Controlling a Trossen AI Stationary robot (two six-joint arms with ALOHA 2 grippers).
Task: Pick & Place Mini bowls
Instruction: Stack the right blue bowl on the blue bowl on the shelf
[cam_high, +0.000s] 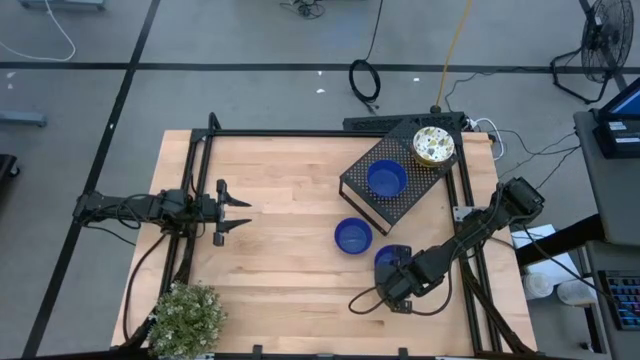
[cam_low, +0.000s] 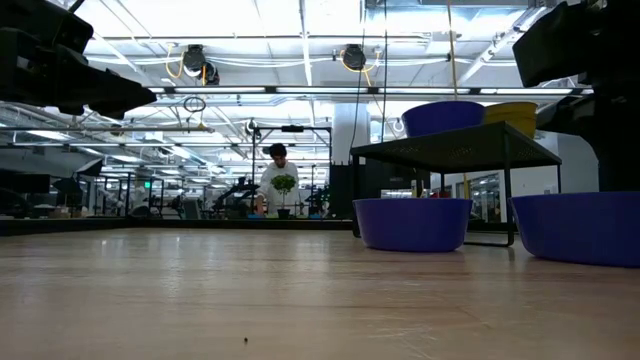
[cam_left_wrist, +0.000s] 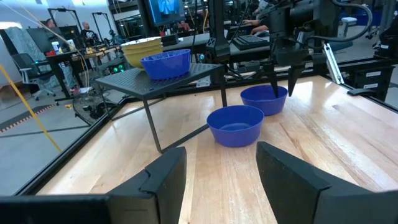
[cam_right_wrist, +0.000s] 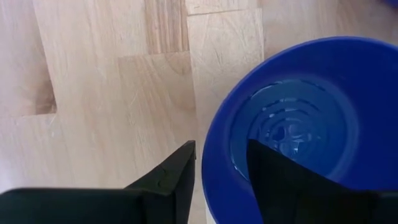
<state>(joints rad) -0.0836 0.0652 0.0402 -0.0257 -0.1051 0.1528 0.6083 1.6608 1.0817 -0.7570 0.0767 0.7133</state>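
Note:
One cobalt blue mini bowl (cam_high: 390, 257) sits on the table near the right edge. My right gripper (cam_high: 393, 272) points down over it, open, with one finger inside the bowl (cam_right_wrist: 292, 124) and one outside its rim (cam_right_wrist: 211, 155). A second blue bowl (cam_high: 352, 236) rests on the table beside it. A third blue bowl (cam_high: 386, 178) stands on the black perforated box. The cream speckled bowls (cam_high: 433, 146) sit on the box's far right corner. My left gripper (cam_high: 238, 213) waits open at the table's left.
The black perforated box (cam_high: 410, 195) stands raised on legs at the far right of the table. A small potted plant (cam_high: 188, 318) sits at the near left corner. Black frame rails (cam_high: 300, 133) run along the table's far and side edges. Bare wood lies between the arms.

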